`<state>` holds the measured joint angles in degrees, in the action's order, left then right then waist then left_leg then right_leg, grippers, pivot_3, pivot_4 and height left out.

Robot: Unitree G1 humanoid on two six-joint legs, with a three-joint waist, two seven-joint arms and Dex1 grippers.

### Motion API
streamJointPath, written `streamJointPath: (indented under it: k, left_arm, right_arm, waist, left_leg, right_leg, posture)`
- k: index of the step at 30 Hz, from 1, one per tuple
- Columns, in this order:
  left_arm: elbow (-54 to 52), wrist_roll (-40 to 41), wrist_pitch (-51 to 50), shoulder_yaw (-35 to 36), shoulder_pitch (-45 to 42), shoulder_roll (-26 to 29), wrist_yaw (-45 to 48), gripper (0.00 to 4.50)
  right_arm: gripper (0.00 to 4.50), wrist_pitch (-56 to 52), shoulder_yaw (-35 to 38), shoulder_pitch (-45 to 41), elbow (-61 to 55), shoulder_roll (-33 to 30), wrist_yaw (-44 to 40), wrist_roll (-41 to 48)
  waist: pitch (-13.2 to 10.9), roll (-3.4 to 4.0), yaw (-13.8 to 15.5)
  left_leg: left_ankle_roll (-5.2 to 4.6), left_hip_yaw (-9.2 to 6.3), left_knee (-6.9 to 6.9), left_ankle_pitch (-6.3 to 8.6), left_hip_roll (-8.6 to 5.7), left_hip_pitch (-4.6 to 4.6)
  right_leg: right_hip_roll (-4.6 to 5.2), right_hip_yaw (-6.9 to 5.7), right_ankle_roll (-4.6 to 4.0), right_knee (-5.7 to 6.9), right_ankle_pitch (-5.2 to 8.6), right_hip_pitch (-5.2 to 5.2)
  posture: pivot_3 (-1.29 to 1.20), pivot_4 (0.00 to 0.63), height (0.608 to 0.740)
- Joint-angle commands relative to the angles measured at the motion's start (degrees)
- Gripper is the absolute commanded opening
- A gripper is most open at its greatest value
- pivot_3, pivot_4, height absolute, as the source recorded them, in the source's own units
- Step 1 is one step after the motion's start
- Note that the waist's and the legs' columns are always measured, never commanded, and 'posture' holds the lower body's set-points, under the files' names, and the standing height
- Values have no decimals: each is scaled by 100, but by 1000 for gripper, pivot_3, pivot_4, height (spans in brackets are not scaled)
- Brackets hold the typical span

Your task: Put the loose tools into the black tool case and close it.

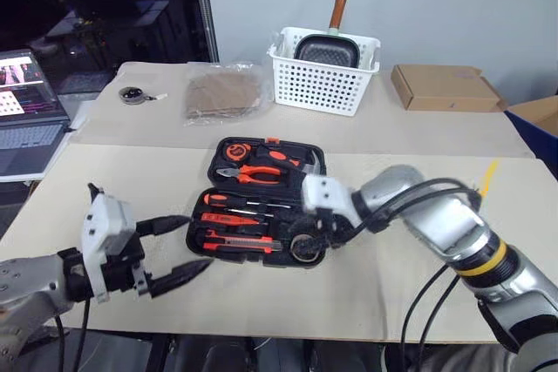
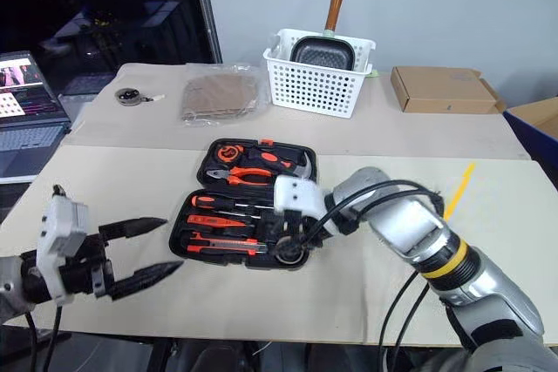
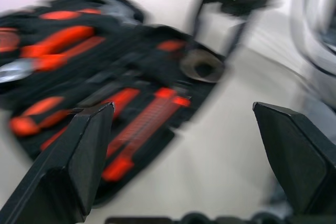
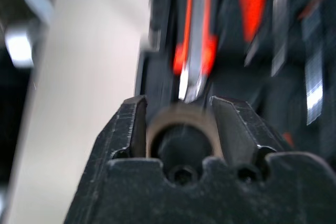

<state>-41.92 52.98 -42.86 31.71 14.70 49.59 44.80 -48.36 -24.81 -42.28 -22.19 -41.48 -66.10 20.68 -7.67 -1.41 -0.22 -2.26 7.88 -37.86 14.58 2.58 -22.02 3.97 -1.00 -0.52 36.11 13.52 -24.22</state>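
Note:
The black tool case (image 1: 318,165) lies open in the middle of the table. Its lid half holds orange-handled pliers (image 1: 253,174). The near half holds black-and-orange screwdrivers (image 1: 234,203) and the utility knife (image 1: 237,246) in their recesses. My right gripper (image 1: 305,241) points down at the case's near right corner. The small grey tape roll (image 4: 181,129) sits between its fingers and touches both. My left gripper (image 1: 202,241) hovers just left of the case, its fingers wide open and empty.
A white perforated basket (image 1: 323,89) holding a pan stands at the back. A flat cardboard box (image 1: 445,87) lies to its right and a plastic bag (image 1: 222,93) to its left. A laptop (image 1: 26,115) sits at the far left.

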Motion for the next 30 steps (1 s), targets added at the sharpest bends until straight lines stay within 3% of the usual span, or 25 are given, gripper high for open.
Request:
streamJointPath:
  k: [1, 4, 8, 14, 19, 26, 27, 29, 30]
  left_arm:
    - [805, -160, -611, -639, -1311, -274, -1487, 4500]
    - [1817, -428, -1636, -1172, -2622, -314, -2459, 4500]
    - [3673, -1092, -2122, -2055, -4380, -461, -2648, 4500]
    - [6664, -2305, -1412, -3118, -6241, -957, -1964, 4500]
    - [8229, -2903, -873, -3506, -7088, -1305, -1142, 4500]
    - [9370, -3595, -308, -3628, -7629, -1569, -698, 4500]
    - [9465, -3648, -287, -3612, -7672, -1606, -646, 4011]
    - [9606, -3736, -241, -3571, -7744, -1651, -586, 3711]
    - [9665, -3758, -216, -3538, -7779, -1666, -543, 3228]
  right_arm:
    - [2330, -364, 1123, 169, 48, 332, 388, 694]
    - [2330, -941, 1555, -87, 715, 880, 1323, 616]
    - [2330, -1228, 1507, -620, 2031, 1302, 2490, -114]
    - [2330, -1119, 1666, -1151, 3744, 1742, 3292, -573]
    - [2330, -1363, 1817, -1297, 4057, 1739, 3492, -635]
    - [2330, -1655, 2088, -1406, 4524, 1868, 3726, -630]
    - [2114, -1656, 2063, -1419, 4612, 1892, 3714, -647]
    - [1768, -1714, 2034, -1432, 4712, 1936, 3651, -622]
    - [1327, -1793, 2026, -1436, 4695, 1960, 3567, -561]
  waist:
    - [-1, -3, 85]
    - [0, -12, 67]
    - [-3, -14, 22]
    - [-3, -15, -27]
    - [-3, -14, -91]
    - [-3, -14, -99]
    - [-3, -14, -97]
    - [-3, -14, -97]
    - [-3, -14, -97]
  left_leg:
    - [-1, -5, 0, 0, -5, 7]
    - [9, -2, -1, -12, 2, 10]
    - [20, 4, -3, -42, 5, -2]
    - [53, 6, 5, -67, 5, -23]
    - [73, 14, -1, -79, -1, -129]
    - [74, 19, 4, -77, 1, -131]
    - [72, 18, 2, -76, 1, -130]
    - [70, 18, -3, -75, 2, -117]
    - [68, 17, -5, -74, 1, -109]
  right_leg:
    - [4, -2, 2, 5, -1, 7]
    - [-19, 8, -8, 3, -26, 10]
    - [-45, 18, -11, -2, -55, -8]
    - [-58, 10, -14, 3, -59, -31]
    - [-55, 11, 2, 10, -65, -121]
    - [-54, 5, 10, 0, -60, -121]
    - [-54, 5, 10, 1, -60, -117]
    - [-53, 7, 10, 5, -60, -104]
    - [-52, 10, 10, 6, -61, -98]
  posture:
    - [0, 150, 740]
    - [0, 150, 740]
    - [0, 150, 740]
    - [0, 150, 740]
    - [0, 150, 740]
    - [0, 150, 740]
    - [0, 150, 740]
    - [0, 150, 740]
    - [0, 150, 740]
